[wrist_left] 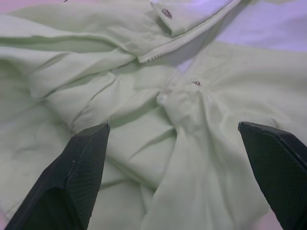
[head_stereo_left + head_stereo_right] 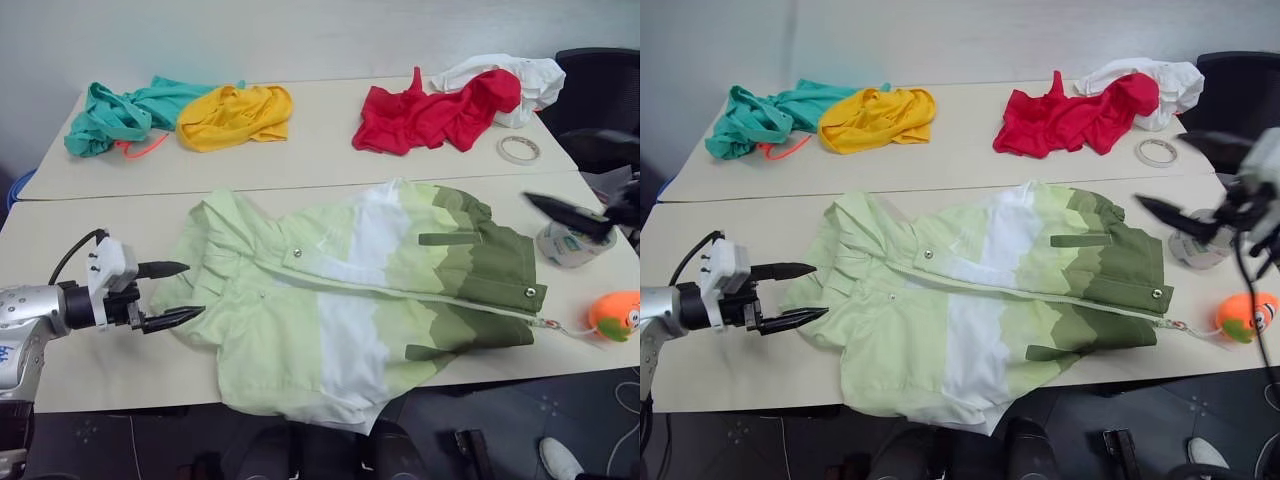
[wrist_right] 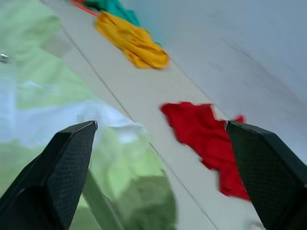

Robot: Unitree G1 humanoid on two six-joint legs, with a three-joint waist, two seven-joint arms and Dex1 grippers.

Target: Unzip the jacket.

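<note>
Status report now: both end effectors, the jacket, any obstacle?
Left end effector open at the jacket's collar end. Right end effector open, holding nothing. Jacket flat on table, zipper looks open. No obstacle on it.

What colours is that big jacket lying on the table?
The jacket fades from pale green through a white band to olive green, seen best in the left eye view.

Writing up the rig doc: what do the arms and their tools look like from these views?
The left arm has a silver metal forearm, a white bracket block, a black cable looping behind it, and a tool of two tapered black fingers with cross-hatched pads. The right tool has the same textured black fingers.
</note>
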